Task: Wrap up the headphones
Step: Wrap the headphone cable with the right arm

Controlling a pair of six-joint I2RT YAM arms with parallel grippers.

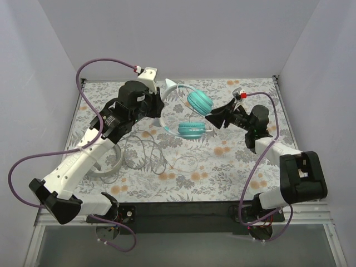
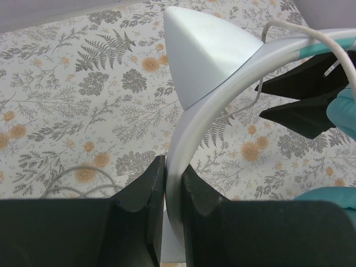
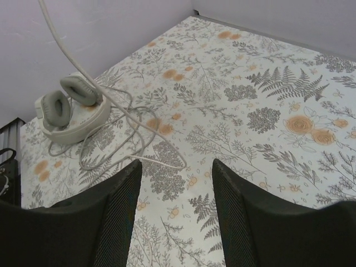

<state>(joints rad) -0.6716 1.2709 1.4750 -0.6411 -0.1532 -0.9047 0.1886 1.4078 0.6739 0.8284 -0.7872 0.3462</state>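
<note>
The teal headphones [image 1: 199, 100] are lifted off the table at the back middle, their second ear cup [image 1: 192, 129] lower down. My left gripper [image 1: 161, 105] is shut on their pale headband [image 2: 222, 94], which is pinched between the jaws in the left wrist view [image 2: 173, 164]. My right gripper [image 1: 211, 118] is open and empty, just right of the teal cups; its fingers [image 2: 300, 94] show in the left wrist view. The white-grey headphones [image 3: 72, 108] [image 1: 108, 164] lie on the table at the left, partly under my left arm, with their thin grey cable [image 3: 128, 133] in loose loops beside them.
A thin white cord [image 3: 61, 39] hangs down from the lifted pair. Purple robot cables [image 1: 83, 94] loop beside both arms. The floral table [image 1: 222, 167] ends at white walls at the back and sides and a black front edge [image 1: 183, 208].
</note>
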